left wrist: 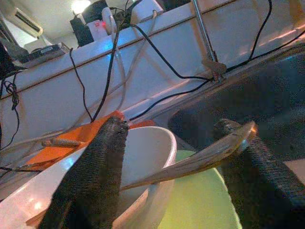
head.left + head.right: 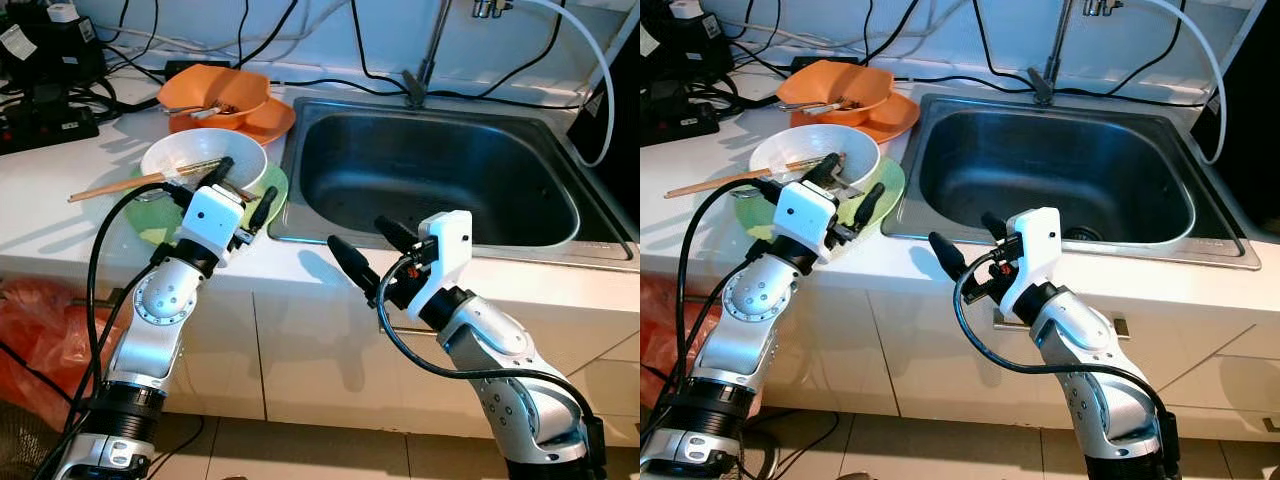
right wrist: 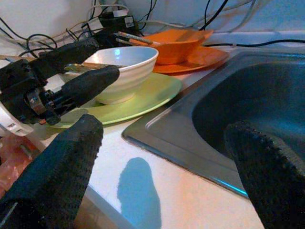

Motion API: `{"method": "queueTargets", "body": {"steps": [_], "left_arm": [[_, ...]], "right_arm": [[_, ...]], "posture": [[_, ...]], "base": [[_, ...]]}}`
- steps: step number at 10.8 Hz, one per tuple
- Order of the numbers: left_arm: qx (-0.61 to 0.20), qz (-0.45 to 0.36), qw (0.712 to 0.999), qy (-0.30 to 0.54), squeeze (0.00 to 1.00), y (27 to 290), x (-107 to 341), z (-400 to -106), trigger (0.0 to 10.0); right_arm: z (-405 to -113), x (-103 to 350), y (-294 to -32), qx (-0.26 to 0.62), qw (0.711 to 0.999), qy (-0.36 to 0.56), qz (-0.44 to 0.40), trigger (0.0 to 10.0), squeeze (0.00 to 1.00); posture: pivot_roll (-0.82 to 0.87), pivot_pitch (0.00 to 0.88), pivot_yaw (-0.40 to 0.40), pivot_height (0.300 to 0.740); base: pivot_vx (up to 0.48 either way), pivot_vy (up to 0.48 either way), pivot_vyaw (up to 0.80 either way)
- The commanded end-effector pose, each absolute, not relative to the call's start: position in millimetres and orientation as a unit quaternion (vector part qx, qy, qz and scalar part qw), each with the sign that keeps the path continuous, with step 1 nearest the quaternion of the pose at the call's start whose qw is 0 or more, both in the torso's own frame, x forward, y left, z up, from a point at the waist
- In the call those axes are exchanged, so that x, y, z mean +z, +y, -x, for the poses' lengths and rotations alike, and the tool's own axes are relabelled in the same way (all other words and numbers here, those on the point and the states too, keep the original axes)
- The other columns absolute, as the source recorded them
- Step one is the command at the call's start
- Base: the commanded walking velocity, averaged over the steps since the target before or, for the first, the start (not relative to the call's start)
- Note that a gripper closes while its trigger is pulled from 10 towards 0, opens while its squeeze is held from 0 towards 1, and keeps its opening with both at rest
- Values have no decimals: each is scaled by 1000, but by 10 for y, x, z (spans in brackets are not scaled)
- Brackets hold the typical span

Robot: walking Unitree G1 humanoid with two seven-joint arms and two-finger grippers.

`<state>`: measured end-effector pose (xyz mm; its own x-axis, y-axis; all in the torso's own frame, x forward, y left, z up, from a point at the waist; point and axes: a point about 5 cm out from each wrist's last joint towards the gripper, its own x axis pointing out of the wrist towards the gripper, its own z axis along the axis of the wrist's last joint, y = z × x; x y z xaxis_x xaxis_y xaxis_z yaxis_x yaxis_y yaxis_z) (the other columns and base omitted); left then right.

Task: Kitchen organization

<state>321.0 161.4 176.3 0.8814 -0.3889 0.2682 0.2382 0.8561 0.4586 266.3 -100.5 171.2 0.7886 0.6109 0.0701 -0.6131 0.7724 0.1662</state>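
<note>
My left gripper's (image 2: 240,195) fingers sit spread, straddling the metal spoon (image 1: 209,155) that leans out of the white bowl (image 2: 200,160) — not yet pinched on it. The bowl rests on a green plate (image 2: 275,190) beside the sink (image 2: 440,170), with chopsticks (image 2: 120,185) across its rim. The right gripper (image 2: 365,250) hovers with fingers parted over the counter edge. My worry: closing off-centre could lever the spoon, tip the bowl, or knock the chopsticks off — so I'd square up first.
</note>
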Motion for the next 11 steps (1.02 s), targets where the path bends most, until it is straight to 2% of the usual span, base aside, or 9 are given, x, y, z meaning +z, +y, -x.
{"method": "queueTargets", "body": {"steps": [1, 11], "left_arm": [[-173, -213, 944, -184, 0, 1598, 1794, -3226, 0], [-193, -197, 939, -207, 0, 1514, 1903, -3221, 0]], "right_arm": [[-2644, 1747, -1005, 331, 940, -12, -85, 10000, 0], [-2751, 1818, -1094, 282, 955, -43, -81, 10000, 0]], "posture": [[59, 58, -53, 740], [54, 54, -57, 740]], "base": [[0, 0, 0], [0, 0, 0]]}}
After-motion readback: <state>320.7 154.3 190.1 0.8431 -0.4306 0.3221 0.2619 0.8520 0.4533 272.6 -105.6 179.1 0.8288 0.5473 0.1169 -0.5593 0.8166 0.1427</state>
